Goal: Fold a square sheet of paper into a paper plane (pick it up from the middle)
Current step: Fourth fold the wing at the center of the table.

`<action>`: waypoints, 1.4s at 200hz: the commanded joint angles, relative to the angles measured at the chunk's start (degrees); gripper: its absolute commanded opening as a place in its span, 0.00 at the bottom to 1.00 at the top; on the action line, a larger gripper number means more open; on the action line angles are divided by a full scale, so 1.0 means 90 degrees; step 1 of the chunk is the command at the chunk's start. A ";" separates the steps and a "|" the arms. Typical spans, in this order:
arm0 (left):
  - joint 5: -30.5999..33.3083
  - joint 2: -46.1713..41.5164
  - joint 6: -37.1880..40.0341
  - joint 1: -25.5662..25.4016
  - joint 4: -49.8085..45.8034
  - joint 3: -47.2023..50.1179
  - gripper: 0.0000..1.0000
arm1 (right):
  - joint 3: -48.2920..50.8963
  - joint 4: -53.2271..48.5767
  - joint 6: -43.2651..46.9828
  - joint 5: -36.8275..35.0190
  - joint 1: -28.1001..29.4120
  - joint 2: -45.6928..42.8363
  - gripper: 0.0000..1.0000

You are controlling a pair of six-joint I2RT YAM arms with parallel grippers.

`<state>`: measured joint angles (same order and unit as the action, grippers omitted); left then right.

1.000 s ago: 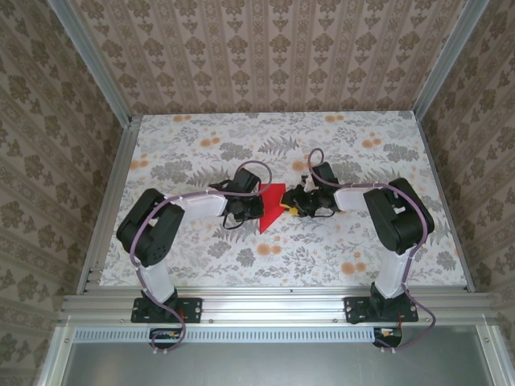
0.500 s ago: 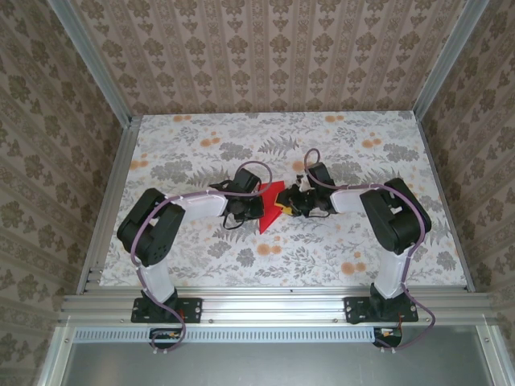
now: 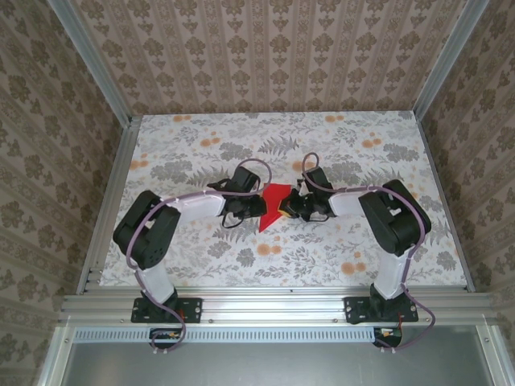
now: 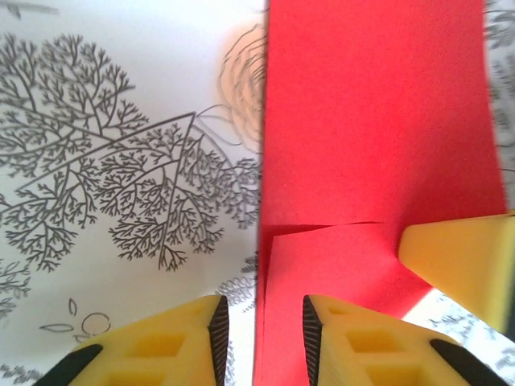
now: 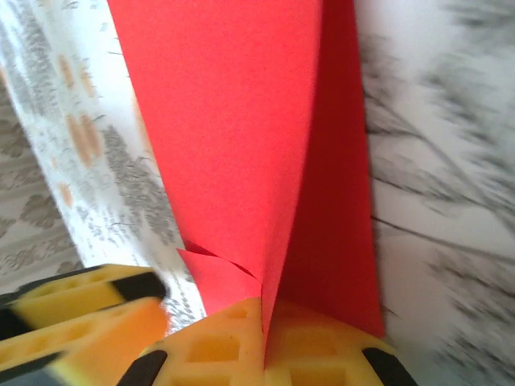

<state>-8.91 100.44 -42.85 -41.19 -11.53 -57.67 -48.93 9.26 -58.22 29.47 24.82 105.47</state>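
Observation:
The red sheet of paper (image 3: 274,201) lies mid-table, folded into creased layers that narrow to a point toward the near side. My left gripper (image 3: 256,206) is at its left side, open a little. In the left wrist view its jaws (image 4: 264,322) straddle the paper's (image 4: 370,137) left edge without pinching it. My right gripper (image 3: 288,211) is at the paper's right side. In the right wrist view it (image 5: 264,326) is shut on an upright fold of the paper (image 5: 241,121), which rises from between the yellow fingers.
The floral tabletop (image 3: 201,153) is bounded by an aluminium frame (image 3: 265,304) and patterned walls. The two grippers sit very close: a right finger (image 4: 471,257) shows in the left wrist view, and left fingers (image 5: 80,310) show in the right wrist view.
The left gripper has let go of the paper and opened a little. The right gripper has edged left and shut on the paper's fold.

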 commanded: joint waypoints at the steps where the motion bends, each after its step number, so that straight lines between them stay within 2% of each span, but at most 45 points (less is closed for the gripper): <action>1: 0.0072 -0.0449 0.0260 -0.0163 0.0143 0.0187 0.38 | 0.0131 -0.0863 -0.0167 -0.1148 0.0135 -0.0652 0.00; 43: -0.0280 -0.0554 0.0690 -0.0529 0.1293 0.0679 0.43 | 0.0224 -0.1801 -0.0460 -0.2011 0.0220 -0.1316 0.00; 73: -0.0710 -0.0475 0.0959 -0.0618 0.2297 0.0984 0.49 | 0.0202 -0.2115 -0.0755 -0.2122 0.0243 -0.1480 0.00; 108: -0.0995 -0.0239 0.1091 -0.0723 0.2984 0.1128 0.53 | 0.0165 -0.2096 -0.1084 -0.1968 0.0243 -0.1346 0.00; 136: -0.0954 -0.0027 0.1319 -0.0853 0.3036 0.1073 0.53 | 0.0212 -0.2041 -0.1376 -0.1856 0.0208 -0.1258 0.00; 158: -0.0892 0.0127 0.1493 -0.0935 0.3014 0.1029 0.52 | 0.0472 -0.1447 -0.1729 -0.1570 0.0080 -0.1168 0.00; 208: -0.0184 0.0342 0.1726 -0.1104 0.2679 0.0876 0.50 | 0.0558 -0.1253 -0.1930 -0.1324 -0.0008 -0.1180 0.00; 280: 0.0184 0.0385 0.2123 -0.1331 0.2564 0.0832 0.48 | 0.0666 -0.0993 -0.2258 -0.0958 -0.0177 -0.1394 0.00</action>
<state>-9.93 103.07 -26.48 -52.49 12.95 -48.88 -43.64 -1.39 -75.70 18.02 23.70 94.76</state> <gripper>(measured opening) 0.491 0.046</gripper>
